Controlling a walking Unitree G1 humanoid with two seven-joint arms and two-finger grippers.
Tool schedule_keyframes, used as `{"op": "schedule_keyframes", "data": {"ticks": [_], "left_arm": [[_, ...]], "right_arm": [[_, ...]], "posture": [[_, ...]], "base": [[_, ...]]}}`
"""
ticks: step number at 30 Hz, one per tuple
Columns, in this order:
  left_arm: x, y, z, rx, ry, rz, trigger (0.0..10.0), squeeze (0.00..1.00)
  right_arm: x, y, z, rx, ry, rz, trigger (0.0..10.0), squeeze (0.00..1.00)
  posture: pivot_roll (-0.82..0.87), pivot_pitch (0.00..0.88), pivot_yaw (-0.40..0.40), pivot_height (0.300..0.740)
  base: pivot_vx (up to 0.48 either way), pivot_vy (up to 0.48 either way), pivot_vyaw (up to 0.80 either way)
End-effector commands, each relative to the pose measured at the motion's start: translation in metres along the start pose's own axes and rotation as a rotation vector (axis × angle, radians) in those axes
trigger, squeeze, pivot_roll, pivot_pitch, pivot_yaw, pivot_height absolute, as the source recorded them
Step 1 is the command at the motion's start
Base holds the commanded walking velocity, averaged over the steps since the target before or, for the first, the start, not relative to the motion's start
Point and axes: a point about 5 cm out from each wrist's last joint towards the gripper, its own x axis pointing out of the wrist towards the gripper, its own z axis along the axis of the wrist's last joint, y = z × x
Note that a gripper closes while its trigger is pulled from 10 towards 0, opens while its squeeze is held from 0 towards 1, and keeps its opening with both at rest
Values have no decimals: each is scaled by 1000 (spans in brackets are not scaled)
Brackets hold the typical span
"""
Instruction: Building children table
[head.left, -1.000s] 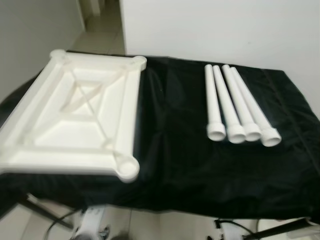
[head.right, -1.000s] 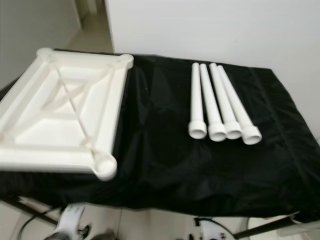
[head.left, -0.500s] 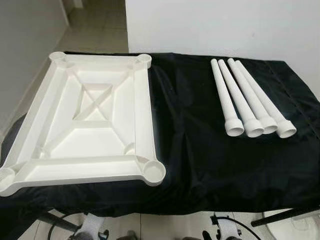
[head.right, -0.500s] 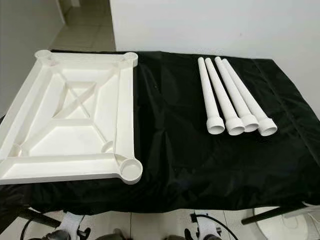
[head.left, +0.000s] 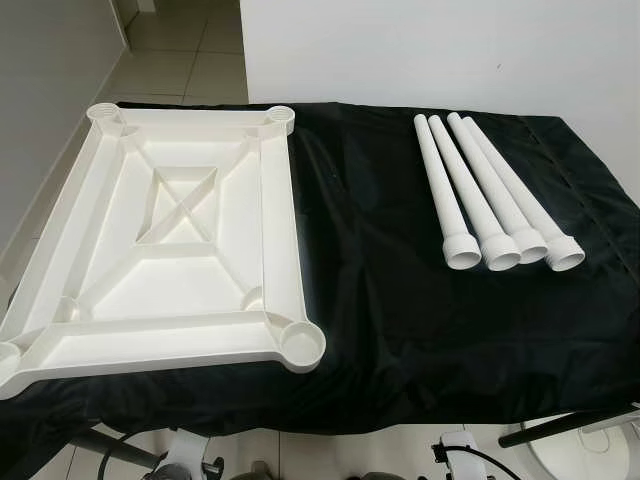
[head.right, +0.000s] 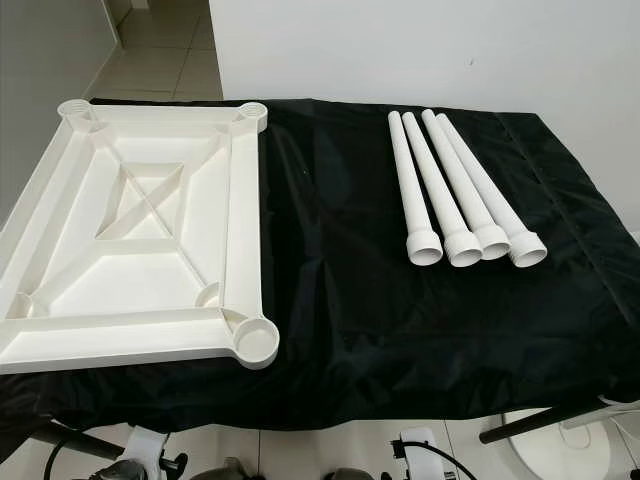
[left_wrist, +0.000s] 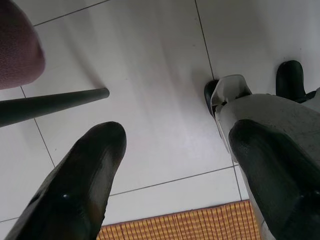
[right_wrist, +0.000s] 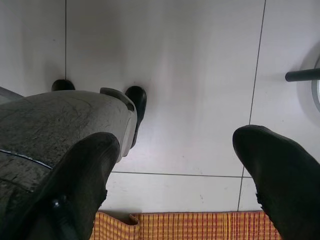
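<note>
head views: white tabletop (head.left: 170, 240) lies upside down on the black cloth (head.left: 380, 300), four legs (head.right: 460, 190) well apart to its right. wrist views: left gripper (left_wrist: 175, 170) and right gripper (right_wrist: 170, 170) both spread wide, empty, over floor tiles. round legs could roll if nudged.

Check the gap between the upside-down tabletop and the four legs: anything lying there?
Nothing but bare black cloth between the tabletop and the four legs, creased but free of parts. Both eye views show that stretch.

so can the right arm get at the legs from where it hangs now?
Probably yes. The four legs lie bare on the black cloth, nothing over them; the right gripper hangs open over the floor, so it must lift first.
</note>
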Motion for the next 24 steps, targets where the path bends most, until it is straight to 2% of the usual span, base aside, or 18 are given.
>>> {"op": "schedule_keyframes", "data": {"ticks": [1, 11, 13, 15, 24], "left_arm": [[0, -2, -3, 1, 13, 0, 10000, 0], [0, 0, -1, -20, 0, 18, 10000, 0], [0, 1, -1, -26, -2, 32, 10000, 0], [0, 3, -1, -65, -6, 37, 10000, 0], [-1, 3, -4, -51, 8, 39, 10000, 0]], "right_arm": [[0, 5, -4, 17, 23, 10, 10000, 0], [0, 4, -6, 17, 31, 4, 10000, 0], [-1, 4, -7, 17, 34, 3, 10000, 0], [-1, 4, -8, 18, 37, 3, 10000, 0], [-1, 9, -11, 13, 45, 12, 10000, 0]], "posture": [[5, 48, 8, 740], [8, 44, 4, 740], [8, 44, 4, 740], [8, 44, 4, 740], [9, 30, 0, 740]], "base": [[0, -262, 0], [0, -465, 0], [0, 0, 0], [0, 0, 0], [0, 0, 0]]}}
